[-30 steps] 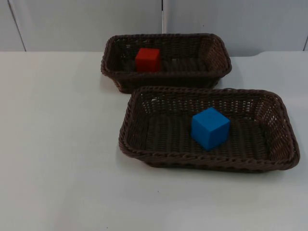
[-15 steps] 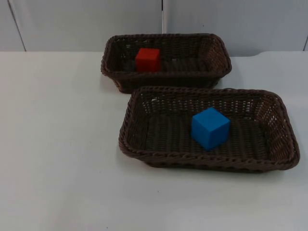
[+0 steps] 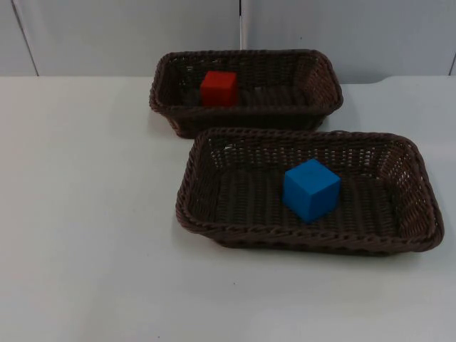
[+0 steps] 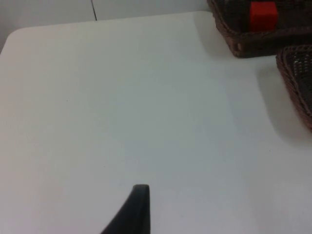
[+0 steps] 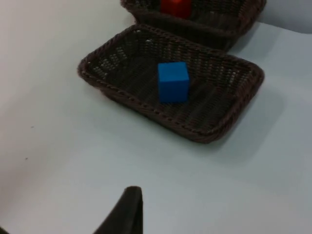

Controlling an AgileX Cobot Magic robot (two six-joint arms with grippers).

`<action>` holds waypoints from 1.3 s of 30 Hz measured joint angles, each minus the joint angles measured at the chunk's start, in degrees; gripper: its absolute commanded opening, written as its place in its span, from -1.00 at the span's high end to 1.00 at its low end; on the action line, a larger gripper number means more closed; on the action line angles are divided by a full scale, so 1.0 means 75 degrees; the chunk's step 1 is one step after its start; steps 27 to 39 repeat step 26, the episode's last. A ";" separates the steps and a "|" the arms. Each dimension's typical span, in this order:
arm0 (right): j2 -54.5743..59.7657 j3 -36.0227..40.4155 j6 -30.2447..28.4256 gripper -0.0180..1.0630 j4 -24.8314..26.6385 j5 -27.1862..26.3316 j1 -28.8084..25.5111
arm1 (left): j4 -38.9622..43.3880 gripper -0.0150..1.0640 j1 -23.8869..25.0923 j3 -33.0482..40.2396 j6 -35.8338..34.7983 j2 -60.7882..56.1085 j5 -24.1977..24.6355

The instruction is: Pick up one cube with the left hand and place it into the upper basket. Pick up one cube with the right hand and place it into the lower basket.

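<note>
A red cube [image 3: 219, 88] rests in the left half of the upper basket [image 3: 324, 84]. A blue cube [image 3: 311, 189] sits near the middle of the lower basket [image 3: 306, 239]. My left gripper [image 4: 139, 207] hangs over bare table well to the left of both baskets, and its wrist view catches the red cube [image 4: 263, 13], the upper basket [image 4: 243, 46] and an edge of the lower basket [image 4: 297, 80]. My right gripper [image 5: 130, 209] hovers over the table away from the lower basket [image 5: 126, 100], with the blue cube [image 5: 173, 81] and the red cube [image 5: 175, 6] ahead. My left arm waits while my right arm starts to move.
The two brown wicker baskets stand close together, the upper one against the grey partition wall [image 3: 128, 35]. White table [image 3: 85, 214] stretches to the left of the baskets and in front of them.
</note>
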 measured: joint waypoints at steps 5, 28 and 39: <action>0.0000 0.0000 0.0000 -0.98 0.0000 0.0000 -0.0846 | 0.0000 -0.98 0.0000 0.0000 0.0000 0.0000 0.0000; 0.0000 0.0000 0.0023 -0.98 0.0000 0.0000 -0.3333 | 0.0000 -0.98 0.0000 0.0000 0.0000 0.0000 0.0020; 0.0000 0.0000 0.0023 -0.98 0.0000 0.0000 -0.3333 | 0.0000 -0.98 0.0000 0.0000 0.0000 0.0000 0.0020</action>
